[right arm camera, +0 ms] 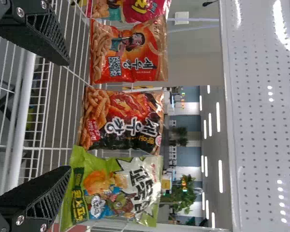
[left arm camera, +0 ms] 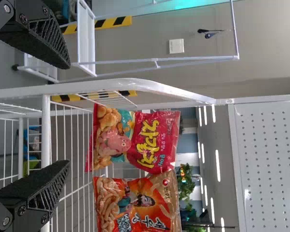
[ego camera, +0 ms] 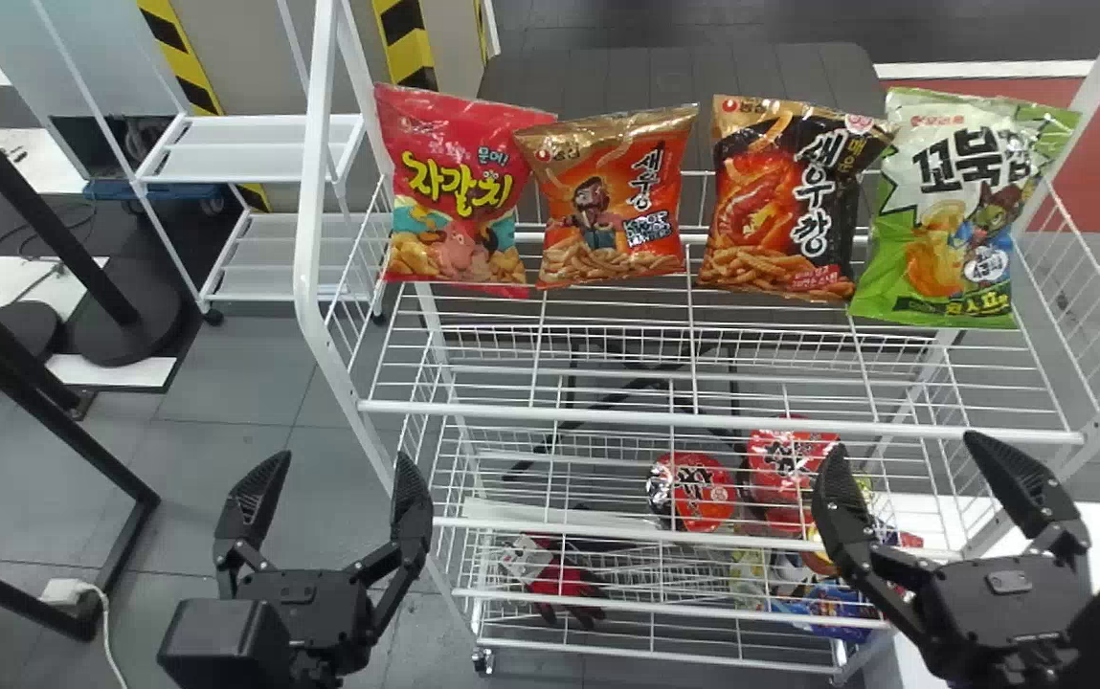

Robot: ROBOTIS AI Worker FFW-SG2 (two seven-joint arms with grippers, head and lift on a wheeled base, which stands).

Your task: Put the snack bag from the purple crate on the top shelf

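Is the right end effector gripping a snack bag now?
No, the right end effector stands open in front of the shelf rack, its two fingertips apart with no bag held between them.

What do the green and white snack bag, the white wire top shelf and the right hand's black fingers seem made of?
Green and white snack bag: glossy plastic or foil film, going by crinkles and glints. White wire top shelf: probably coated metal, smooth slim rods. Black fingers of the right hand: matte, latticed, little shine; plastic or rubber, unclear.
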